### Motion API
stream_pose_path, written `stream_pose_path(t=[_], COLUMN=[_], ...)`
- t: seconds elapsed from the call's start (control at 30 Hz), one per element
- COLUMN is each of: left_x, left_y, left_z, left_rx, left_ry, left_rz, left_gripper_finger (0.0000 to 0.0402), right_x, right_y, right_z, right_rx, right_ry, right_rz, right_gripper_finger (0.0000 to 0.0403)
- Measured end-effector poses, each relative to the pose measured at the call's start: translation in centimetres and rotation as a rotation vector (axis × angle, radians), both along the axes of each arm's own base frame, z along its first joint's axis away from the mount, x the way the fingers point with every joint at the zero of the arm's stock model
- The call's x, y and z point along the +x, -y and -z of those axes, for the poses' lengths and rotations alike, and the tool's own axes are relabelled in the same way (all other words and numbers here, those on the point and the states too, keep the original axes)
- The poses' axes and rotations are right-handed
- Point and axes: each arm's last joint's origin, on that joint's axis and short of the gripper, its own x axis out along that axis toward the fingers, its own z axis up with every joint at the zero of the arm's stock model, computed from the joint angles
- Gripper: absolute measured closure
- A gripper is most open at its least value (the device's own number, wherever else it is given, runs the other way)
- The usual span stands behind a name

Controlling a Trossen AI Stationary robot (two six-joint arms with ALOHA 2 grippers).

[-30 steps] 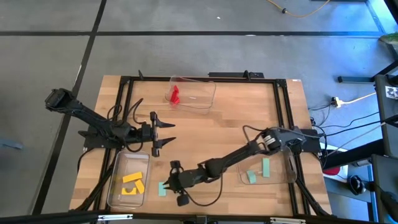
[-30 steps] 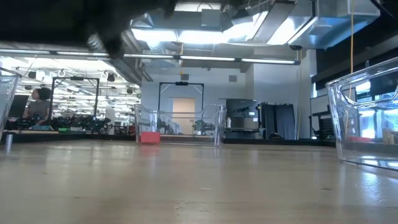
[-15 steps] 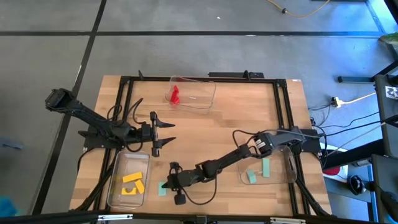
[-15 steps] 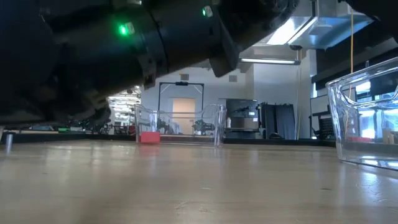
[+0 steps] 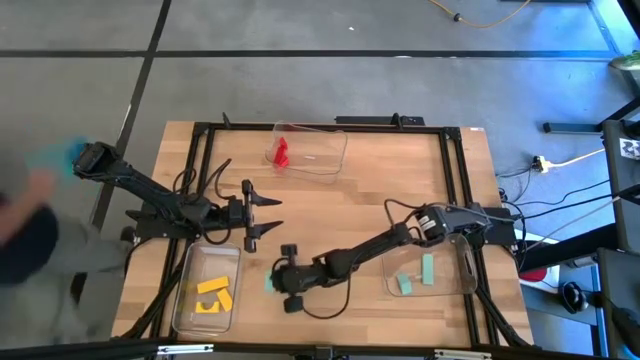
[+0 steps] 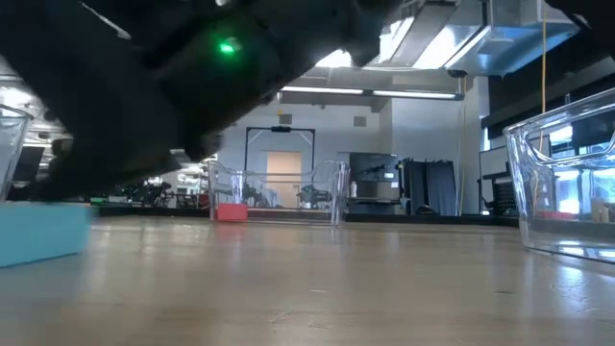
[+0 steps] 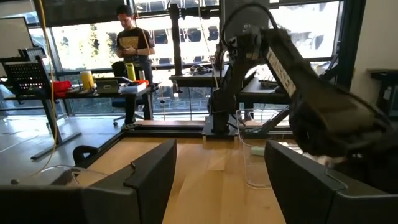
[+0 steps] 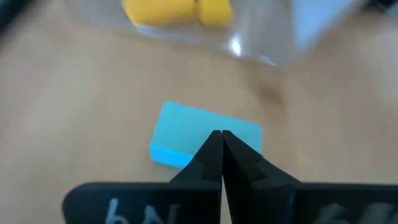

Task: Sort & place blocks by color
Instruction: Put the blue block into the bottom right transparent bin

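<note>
the sorting looks almost done, judging by how the blocks lie: yellow blocks [image 5: 212,294] sit in the clear tray [image 5: 186,310] at the near left corner of the surface [image 5: 380,200], red blocks [image 5: 281,152] are in the tray [image 5: 325,160] at the far edge, and two teal blocks [image 5: 415,275] rest in the tray [image 5: 452,288] by the right arm's base. one teal block [image 8: 202,138] lies loose on the wood just beside the yellow tray, which is presumably why the right arm stretches across the table toward that spot.

the right end effector [image 5: 283,283] hangs low over this stray block. in its wrist view the two dark fingers [image 8: 211,155] are pressed together with no gap, their tips over the block's near edge, and nothing is held between them. closed like that they cannot take the block, so my guess is they are either set to nudge it clear of the yellow tray's wall or must part before a grasp. from table height the block [image 6: 43,234] lies flat on the wood under the dark bulk of the arm.

the left end effector [image 5: 262,215] waits above the bare wood beyond the yellow tray, fingers spread wide and empty, out of the right arm's way. a blurred person [image 5: 30,235] passes beside the table on the left.
</note>
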Motion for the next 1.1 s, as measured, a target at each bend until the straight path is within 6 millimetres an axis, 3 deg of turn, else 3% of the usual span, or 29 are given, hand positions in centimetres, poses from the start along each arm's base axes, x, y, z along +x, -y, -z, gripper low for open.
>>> stream_pose_path(t=[0.4, 0.7, 0.97, 1.1], left_x=[0.0, 0.0, 0.0, 0.0], left_y=[0.0, 0.0, 0.0, 0.0], left_z=[0.1, 0.1, -0.1, -0.1], left_rx=[0.000, 0.000, -0.003, -0.003], left_ry=[-0.005, -0.005, 0.011, 0.012], left_rz=[0.001, 0.002, 0.002, 0.000], left_gripper_finger=[0.0166, 0.0166, 0.0166, 0.0166], right_x=[-3.9, -10.0, -13.0, -12.9], right_y=[4.4, 7.0, 8.5, 9.7], right_z=[-2.4, -4.2, -9.7, -11.8], right_rx=[-0.272, -0.296, -0.250, -0.172], right_ry=[-0.389, -0.514, -0.432, -0.497], right_rz=[0.142, 0.221, 0.173, 0.123], right_gripper_finger=[0.0402, 0.0401, 0.0398, 0.0351])
